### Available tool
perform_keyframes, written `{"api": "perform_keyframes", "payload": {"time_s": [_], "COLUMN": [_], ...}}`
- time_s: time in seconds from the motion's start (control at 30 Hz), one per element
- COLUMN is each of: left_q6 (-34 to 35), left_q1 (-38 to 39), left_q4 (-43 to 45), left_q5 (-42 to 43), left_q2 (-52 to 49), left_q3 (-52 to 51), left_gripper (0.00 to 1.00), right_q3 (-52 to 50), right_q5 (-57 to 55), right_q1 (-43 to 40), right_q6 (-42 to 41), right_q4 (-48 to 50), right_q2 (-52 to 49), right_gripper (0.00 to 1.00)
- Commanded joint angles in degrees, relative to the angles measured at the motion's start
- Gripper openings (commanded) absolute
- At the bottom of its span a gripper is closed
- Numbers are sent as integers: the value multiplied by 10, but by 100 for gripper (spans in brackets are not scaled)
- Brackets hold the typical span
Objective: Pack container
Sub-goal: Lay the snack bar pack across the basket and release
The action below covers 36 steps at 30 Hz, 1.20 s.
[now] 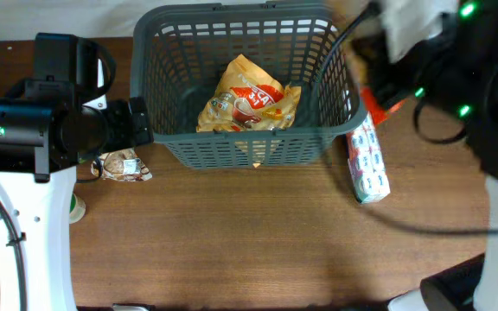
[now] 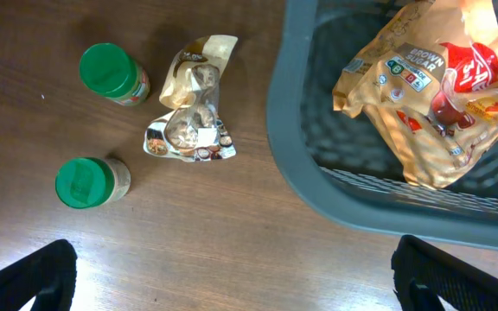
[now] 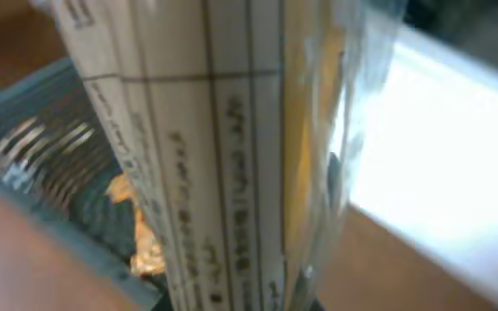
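Overhead view: even, moderate light, sharp at centre. The right arm (image 1: 482,78) in the upper right corner is motion-blurred.

Left wrist view: sharp. There is 1 bright glare patch on the table (image 2: 24,246) at lower left, and the container (image 2: 284,130) interior is dim.

Right wrist view: heavily blurred. The packet (image 3: 223,155) is out of focus, and 1 white band at right is overexposed.

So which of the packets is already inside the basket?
The orange brown-sugar bag; the small crumpled packet and the white roll lie on the table outside the basket.
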<state>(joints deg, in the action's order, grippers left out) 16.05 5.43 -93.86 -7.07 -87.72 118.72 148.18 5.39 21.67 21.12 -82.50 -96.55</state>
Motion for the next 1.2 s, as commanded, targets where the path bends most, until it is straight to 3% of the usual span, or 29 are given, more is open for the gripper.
{"api": "perform_keyframes", "payload": {"time_s": [0.0,0.17,0.47,0.5,0.57,0.63,0.77,0.9,1.03,1.17], "left_q6": [-3,-3,-3,-3,-3,-3,-3,-3,-2,-3], "left_q1": [-2,-2,-2,-2,-2,-2,-2,-2,-2,-2], "left_q4": [-1,-1,-1,-1,-1,-1,-1,-1,-1,-1], "left_q5": [2,2,2,2,2,2,2,2,2,2], "left_q2": [2,2,2,2,2,2,2,2,2,2], "left_q3": [0,0,0,0,0,0,0,0,0,0], "left_gripper": [99,99,99,99,99,99,99,99,99,99], "right_q3": [-2,-2,-2,-2,4,19,73,83,78,48], "right_q5": [-9,-11,-47,-59,-85,-110,-135,-143,-114,9], "right_q1": [49,56,53,53,54,54,52,29,-101,-258], "right_q6": [172,302,289,275,224,173,133,70,-54,-69], "right_q4": [16,39,83,84,87,79,13,10,14,-18], "right_q2": [-73,-202,-389,-391,-382,-363,-276,-166,-57,-24], "right_gripper": [4,4,4,13,67,83,85,87,86,75]}}
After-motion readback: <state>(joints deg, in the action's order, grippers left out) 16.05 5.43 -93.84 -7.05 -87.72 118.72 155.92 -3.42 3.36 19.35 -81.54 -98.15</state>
